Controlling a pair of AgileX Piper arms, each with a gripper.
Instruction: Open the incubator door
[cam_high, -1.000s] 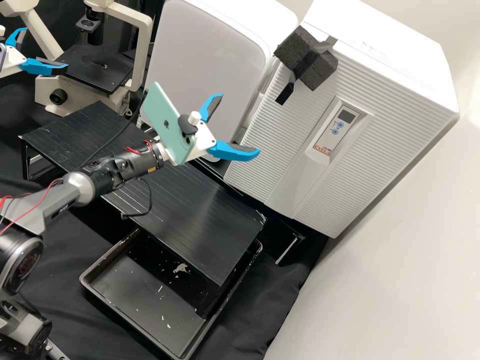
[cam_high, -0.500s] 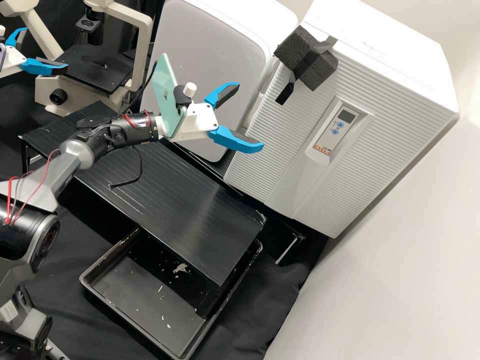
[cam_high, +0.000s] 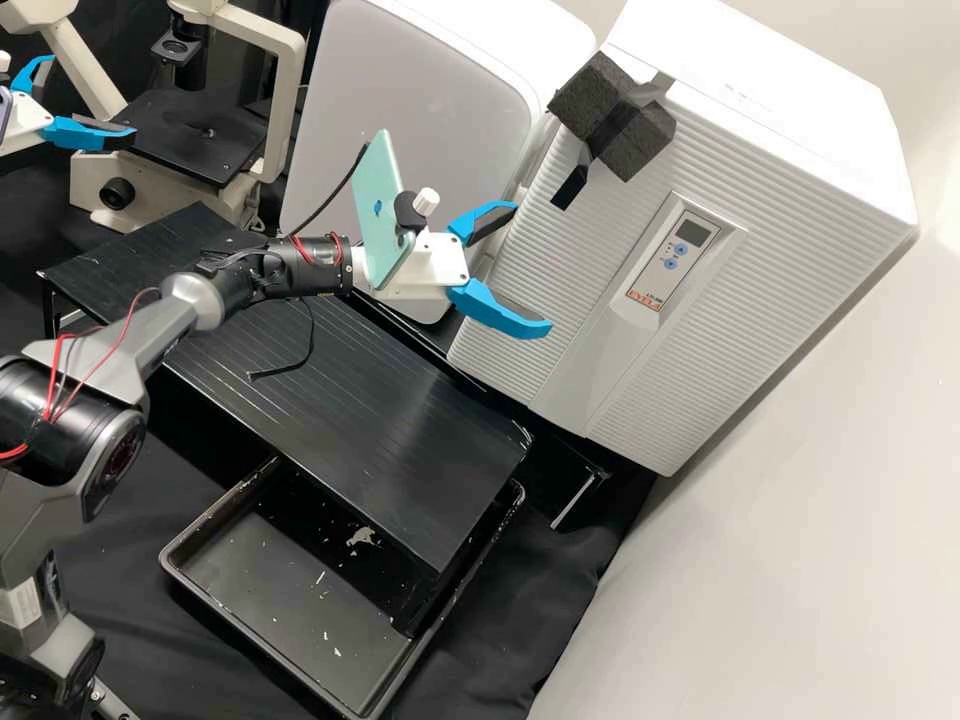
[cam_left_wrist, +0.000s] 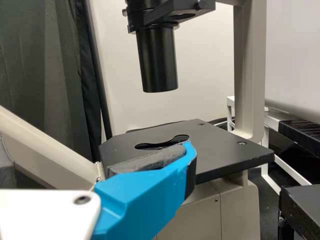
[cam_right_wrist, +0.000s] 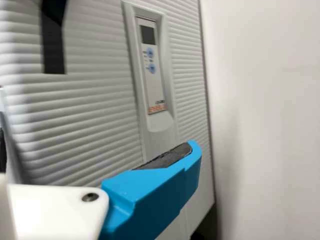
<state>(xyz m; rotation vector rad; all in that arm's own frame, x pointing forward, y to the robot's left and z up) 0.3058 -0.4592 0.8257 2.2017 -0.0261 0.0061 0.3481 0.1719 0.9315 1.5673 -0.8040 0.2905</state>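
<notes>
One white incubator (cam_high: 800, 150) is standing at the high view's right, its one ribbed door (cam_high: 585, 260) sitting closed, facing the robot. One white cabinet with a grey front (cam_high: 420, 90) is standing just beside it. One right arm (cam_high: 195, 300) is reaching across one black slatted stand (cam_high: 400, 440). One microscope (cam_high: 285, 100) is standing at upper left in the high view, carrying one flat black stage (cam_high: 190, 150). One black tray (cam_high: 168, 555) is lying partly under the stand, holding scattered white flecks.

Two grippers total, two blue fingers each. Right gripper (cam_high: 532, 267): fingers standing apart, nothing between them, pointing at the door; contact, can't tell. Left gripper (cam_high: 93, 97): fingers also standing apart, hanging near the microscope stage, holding nothing. One teal phone (cam_high: 378, 215) is riding upright on the right gripper's mount, with one white knob (cam_high: 426, 202) beside it.

Two black foam blocks (cam_high: 645, 140) are sitting taped at the incubator's upper front edge; one black strap (cam_high: 570, 188) is hanging from them over the door. One control panel (cam_high: 662, 280) is sitting recessed in the front, showing one dark display (cam_high: 691, 233) and two round blue buttons (cam_high: 671, 264), one above the other.
</notes>
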